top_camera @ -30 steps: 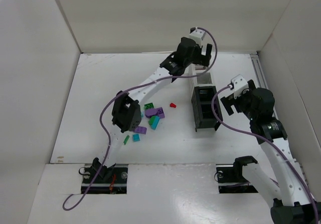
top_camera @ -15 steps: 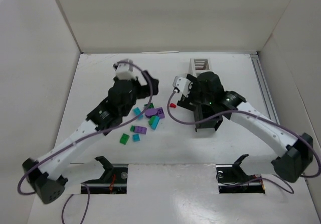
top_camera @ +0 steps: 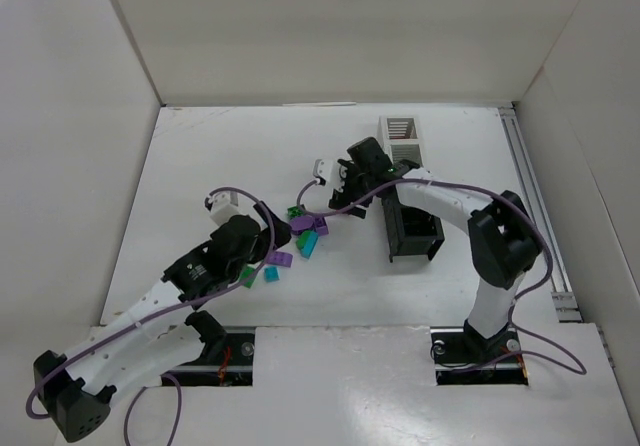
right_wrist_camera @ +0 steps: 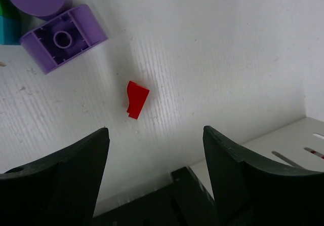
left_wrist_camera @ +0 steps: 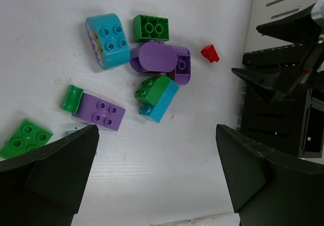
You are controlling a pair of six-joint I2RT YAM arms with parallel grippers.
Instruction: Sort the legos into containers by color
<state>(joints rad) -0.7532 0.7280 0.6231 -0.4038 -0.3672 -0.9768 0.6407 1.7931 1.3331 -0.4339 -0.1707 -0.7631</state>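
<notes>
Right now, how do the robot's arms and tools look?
The left arm and right arm have white links and black joints. A purple cable runs along each. The left tool and right tool each have two black, wedge-shaped fingers. A small white block sits at each wrist.

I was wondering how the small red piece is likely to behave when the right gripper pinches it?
The red piece looks like rigid plastic, so it is probably stiff and very light. Its small, sloped shape may let it squirt out from the right gripper. Lying flat on the table, it should slide rather than roll.
</notes>
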